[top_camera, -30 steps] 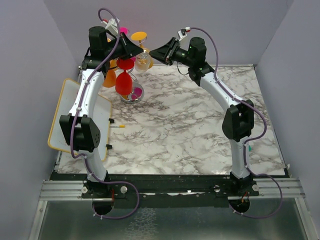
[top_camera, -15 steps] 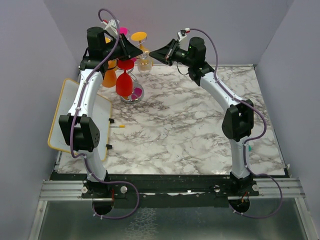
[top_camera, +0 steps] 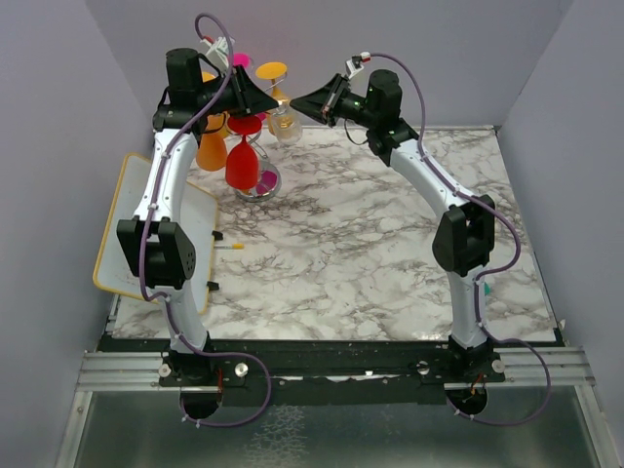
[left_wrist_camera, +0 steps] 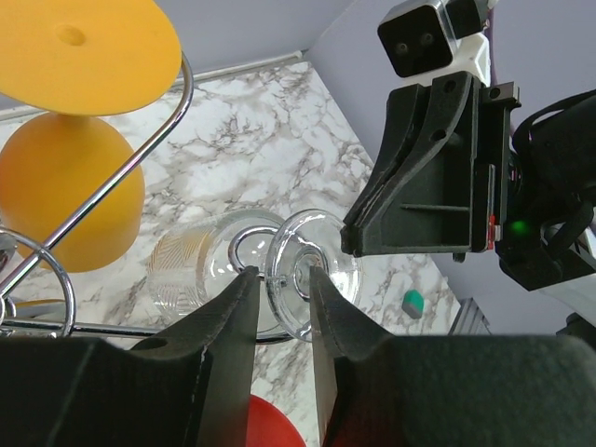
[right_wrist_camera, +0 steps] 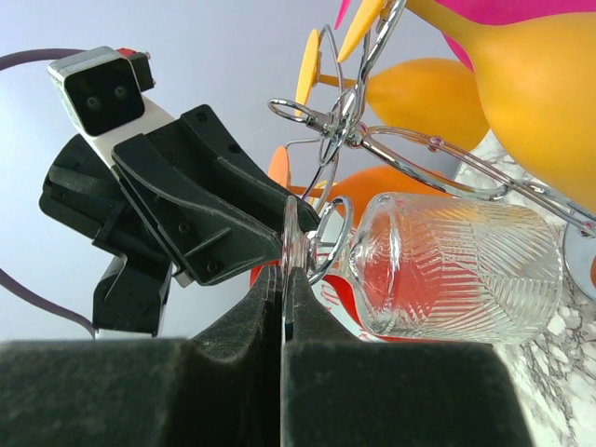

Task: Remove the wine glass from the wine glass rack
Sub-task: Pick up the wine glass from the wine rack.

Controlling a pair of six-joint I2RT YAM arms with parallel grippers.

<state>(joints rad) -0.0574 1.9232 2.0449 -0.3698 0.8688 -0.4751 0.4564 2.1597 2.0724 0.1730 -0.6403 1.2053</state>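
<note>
Marble table carries the wine glass rack at its eleven o'clock. We see the right gripper pinched nearly closed on the foot rim of the clear wine glass, which hangs tilted from a wire arm. The left gripper stands narrowly parted astride that same rim, and we cannot tell whether it touches.

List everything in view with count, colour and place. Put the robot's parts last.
wine glass rack: 1, chrome, rear left of table
clear wine glass: 1, clear, hanging on rack
coloured glasses: several, red, orange, yellow, pink, on rack
tray: 1, white with yellow rim, left edge
pen-like item: 1, yellow-tipped, beside tray
table: 1, grey-veined marble
left gripper: 1, black, straddling clear glass foot
right gripper: 1, black, pinching that foot's rim
</note>
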